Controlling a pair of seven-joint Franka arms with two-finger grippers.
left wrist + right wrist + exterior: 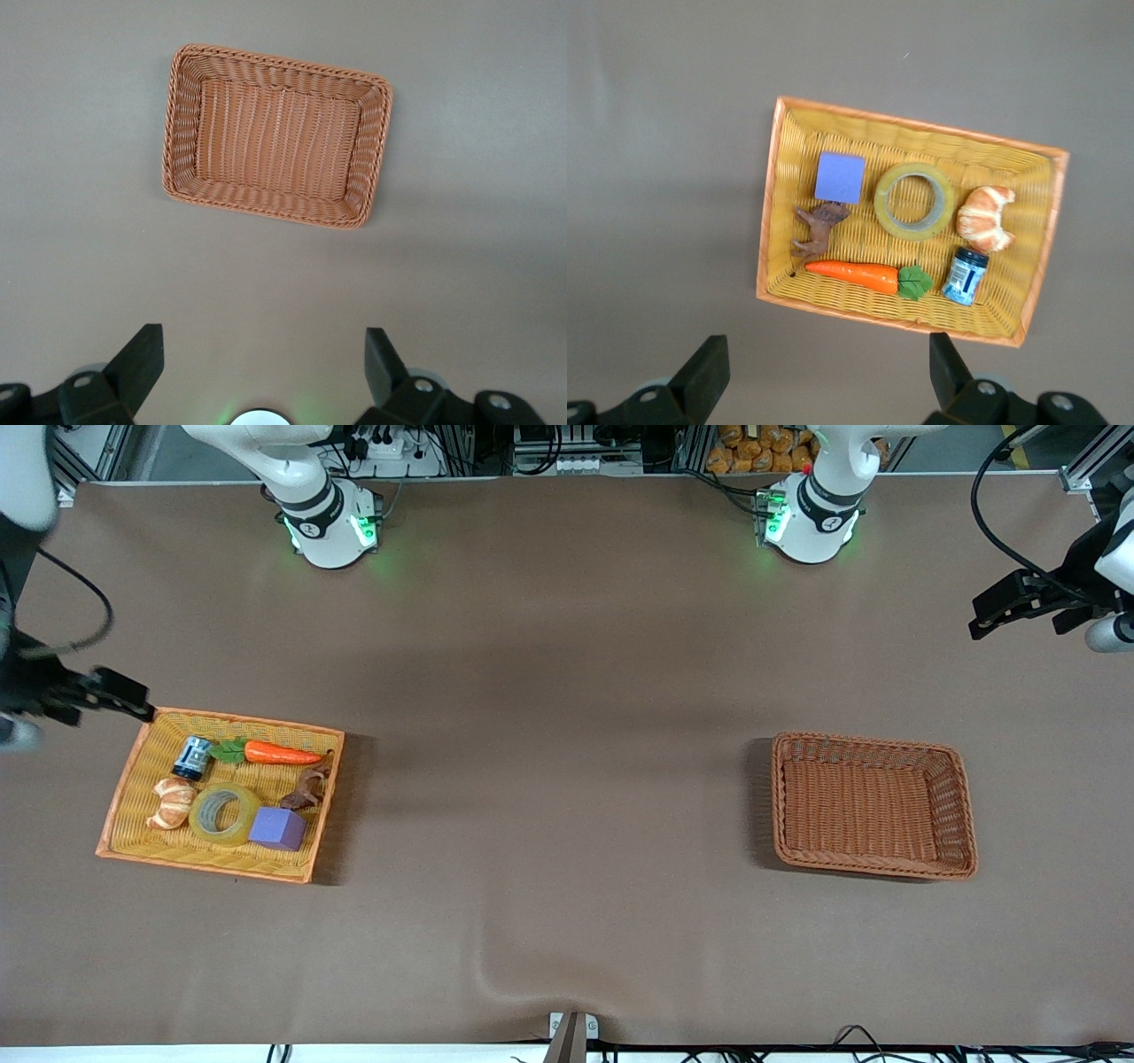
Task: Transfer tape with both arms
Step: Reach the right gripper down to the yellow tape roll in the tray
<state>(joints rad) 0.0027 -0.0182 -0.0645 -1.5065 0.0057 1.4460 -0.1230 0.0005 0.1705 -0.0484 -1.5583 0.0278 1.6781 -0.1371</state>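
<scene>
Tape (224,814) lay flat in your yellow tray (124,793); both arms were cropped, right gripper (824,372) and left gripper (264,359) hovering with fingers spread.

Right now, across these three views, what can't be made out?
- Right gripper: front view's edge cuts off its arm.
- Left gripper: likewise, arm cut by that view's edge.
- Small jar label: too small to read.
- Tape: flat in the yellow tray, underside hidden.
- Brown basket: nothing hidden inside.
</scene>
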